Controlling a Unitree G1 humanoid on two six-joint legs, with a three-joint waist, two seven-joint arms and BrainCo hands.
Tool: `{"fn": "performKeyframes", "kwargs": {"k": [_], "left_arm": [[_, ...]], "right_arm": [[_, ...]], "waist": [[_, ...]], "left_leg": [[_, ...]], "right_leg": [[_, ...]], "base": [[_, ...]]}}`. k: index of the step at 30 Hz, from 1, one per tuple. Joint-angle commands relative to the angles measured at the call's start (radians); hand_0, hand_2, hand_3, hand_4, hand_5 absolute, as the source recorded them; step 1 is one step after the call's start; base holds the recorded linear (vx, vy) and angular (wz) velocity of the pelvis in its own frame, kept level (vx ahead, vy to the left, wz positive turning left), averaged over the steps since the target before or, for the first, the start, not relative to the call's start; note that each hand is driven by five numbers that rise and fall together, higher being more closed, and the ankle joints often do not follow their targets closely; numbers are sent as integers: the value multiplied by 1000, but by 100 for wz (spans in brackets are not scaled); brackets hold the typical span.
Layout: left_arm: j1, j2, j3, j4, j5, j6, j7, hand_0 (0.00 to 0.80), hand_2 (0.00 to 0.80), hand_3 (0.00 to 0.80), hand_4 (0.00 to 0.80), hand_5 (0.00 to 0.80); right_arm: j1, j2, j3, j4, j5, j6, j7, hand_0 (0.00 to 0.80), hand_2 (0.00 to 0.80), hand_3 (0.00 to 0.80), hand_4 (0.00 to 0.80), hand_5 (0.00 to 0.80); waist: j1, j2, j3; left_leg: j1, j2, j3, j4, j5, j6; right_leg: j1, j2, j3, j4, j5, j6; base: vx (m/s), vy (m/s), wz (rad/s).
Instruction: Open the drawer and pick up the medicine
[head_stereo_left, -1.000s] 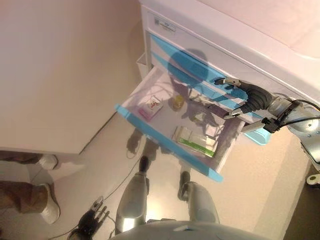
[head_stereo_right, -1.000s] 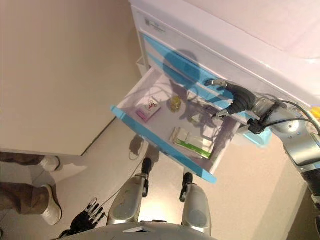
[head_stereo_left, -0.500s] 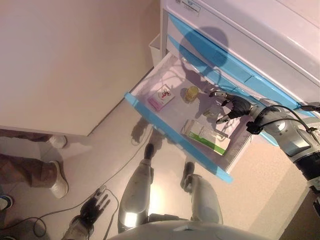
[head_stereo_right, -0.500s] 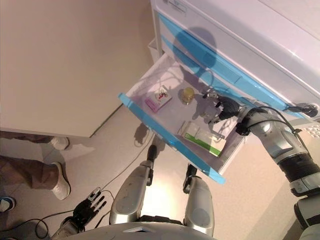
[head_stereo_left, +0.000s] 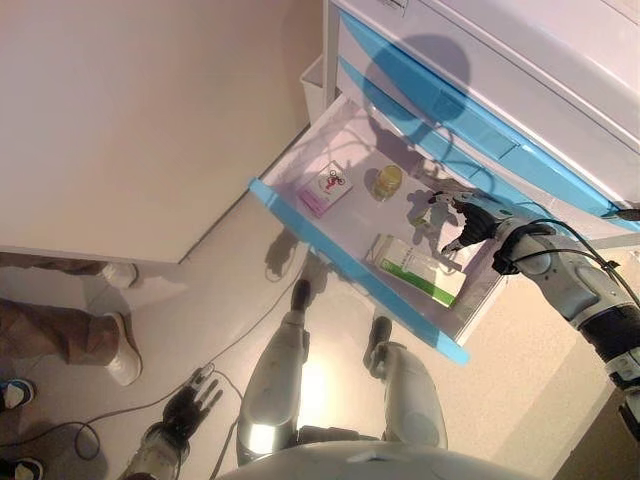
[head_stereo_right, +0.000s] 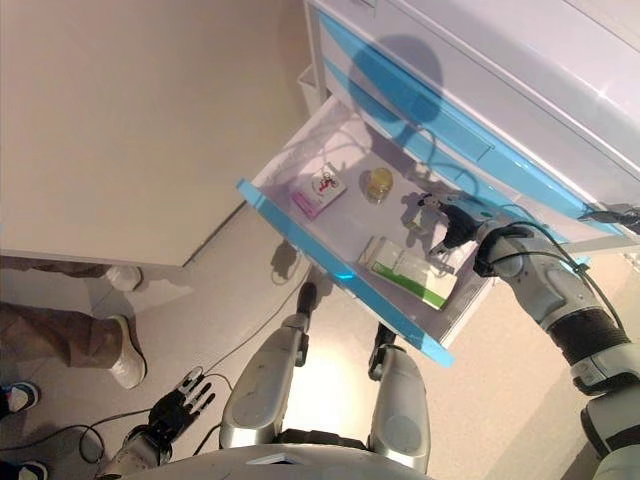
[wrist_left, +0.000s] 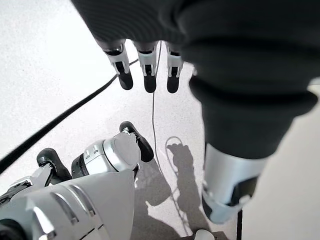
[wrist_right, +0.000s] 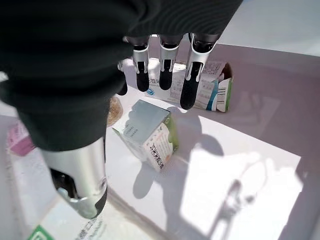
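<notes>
Medicine boxes lie in the open drawer (head_stereo_left: 300, 214): pink box (head_stereo_left: 326, 188), yellow jar (head_stereo_left: 388, 181), green-white box (head_stereo_left: 418, 271). At three o'clock my right hand (head_stereo_left: 470, 222) hovers, fingers (wrist_right: 162, 76) released; left hand (head_stereo_left: 190, 411) released too.

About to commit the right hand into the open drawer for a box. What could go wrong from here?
1. The right hand hovers open over two boxes: a small tilted box and a flat box behind it. It may close on the wrong one.
2. The tilted box looks easy to knock over.
3. The drawer sticks far out; pressing down could jolt it.
</notes>
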Motion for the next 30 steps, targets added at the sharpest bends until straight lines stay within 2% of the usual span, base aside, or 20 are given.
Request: {"fn": "performKeyframes", "kwargs": {"k": [1, 10, 16, 27, 29, 30], "left_arm": [[15, 37, -54, -37, 22, 6, 16, 0, 0, 0, 0, 0], [-4, 33, -68, -39, 26, 11, 27, 0, 0, 0, 0, 0], [-9, 35, -84, -38, 22, 11, 22, 0, 0, 0, 0, 0], [-12, 37, -106, -39, 7, 9, 24, 0, 0, 0, 0, 0], [-13, 38, -108, -36, 4, 11, 23, 0, 0, 0, 0, 0], [-12, 37, -109, -35, 4, 10, 21, 0, 0, 0, 0, 0]], "right_arm": [[-94, 0, 35, 31, -99, 39, -98, 0, 0, 0, 0, 0], [-168, 50, 106, 163, -191, 73, -198, 0, 0, 0, 0, 0], [-212, 67, 138, 221, -171, 54, -264, 0, 0, 0, 0, 0], [-266, 94, 193, 314, -100, 54, -247, 0, 0, 0, 0, 0], [-271, 102, 197, 326, -89, 56, -234, 433, 433, 433, 433, 433], [-268, 105, 196, 329, -89, 54, -233, 584, 584, 584, 584, 584]], "waist": [[17, -18, -15], [37, -7, -8], [48, 0, -3], [66, 15, 3], [68, 18, 4], [68, 18, 5]], "left_leg": [[-49, -42, 31, 155, -179, 32], [-68, -52, 24, 171, -185, 39], [-76, -58, 14, 172, -185, 42], [-87, -72, 3, 177, -187, 48], [-88, -74, 1, 177, -186, 48], [-88, -75, 1, 176, -186, 49]], "right_leg": [[33, 1, 19, -165, 146, 40], [15, -4, 15, -154, 144, 36], [2, -5, 12, -146, 146, 37], [-18, -11, 8, -128, 142, 34], [-22, -11, 7, -124, 142, 34], [-23, -11, 8, -124, 142, 34]], "base": [[0, 0, 0], [0, 7, 2], [3, 10, 5], [3, 12, 3], [0, 0, 0], [0, 0, 0]]}}
